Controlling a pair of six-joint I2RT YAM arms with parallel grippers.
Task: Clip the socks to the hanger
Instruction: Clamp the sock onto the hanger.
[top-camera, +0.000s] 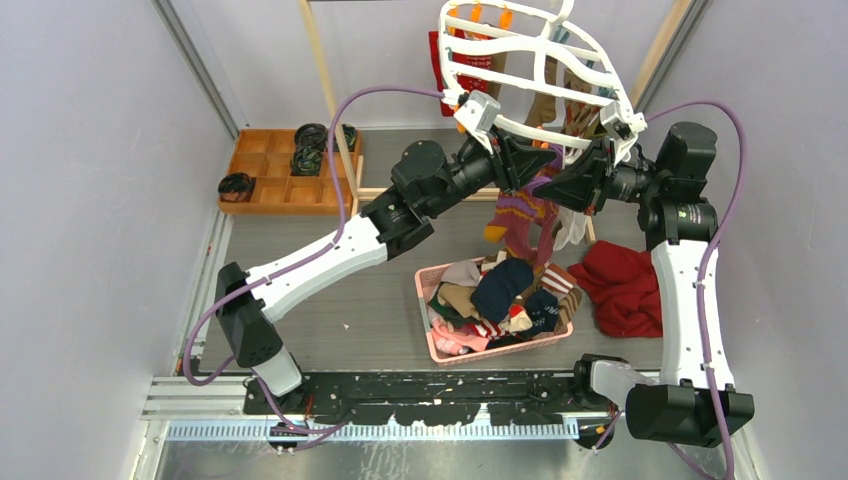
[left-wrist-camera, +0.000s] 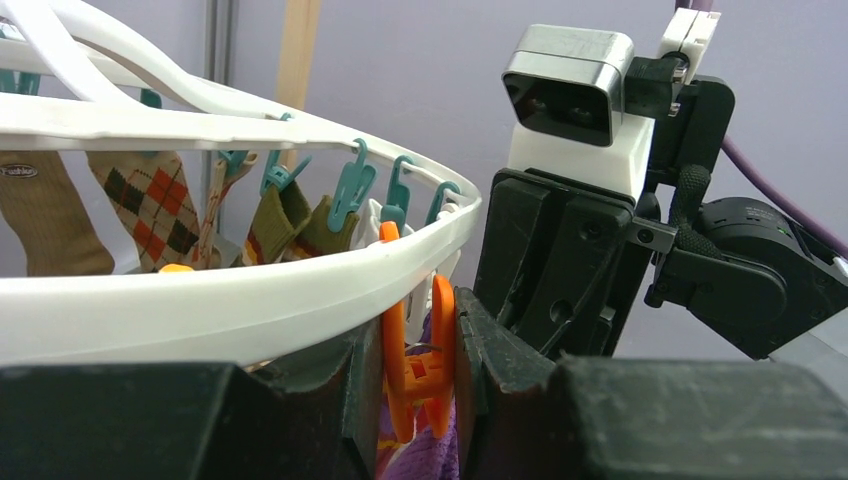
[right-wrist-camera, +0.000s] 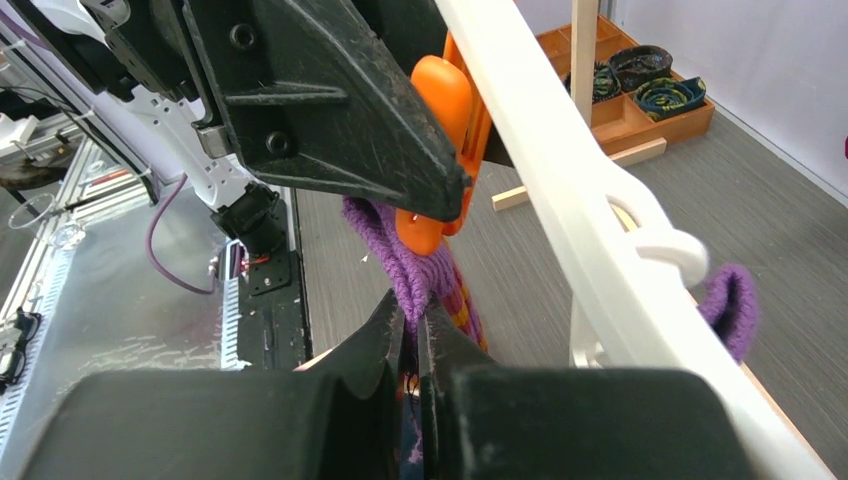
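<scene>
Two grippers met at one orange peg (left-wrist-camera: 410, 385) when I checked the views. My left gripper (left-wrist-camera: 415, 340) was pinching that peg from both sides, apparently to spread its mouth; I could not tell how far the mouth stood open. Directly below the peg, my right gripper (right-wrist-camera: 412, 335) was pressed together on the purple sock (right-wrist-camera: 385, 235), whose cuff reached up to the peg's lower end. Just above the peg ran the rim of the hanger (left-wrist-camera: 200, 305), from which the peg hung. Other socks (left-wrist-camera: 150, 200) hung beyond the peg on the far rim; the rest lay in the pink basket (top-camera: 425, 292) well below it.

Hazards, as I judged them:
1. If the left gripper released before the cuff was seated, the peg would bite a thin edge or nothing, and the sock would drop.
2. If the left fingers slipped, the peg would snap shut early.
3. If the right arm pushed upward, the hanger could swing and carry the peg off the cuff.
</scene>
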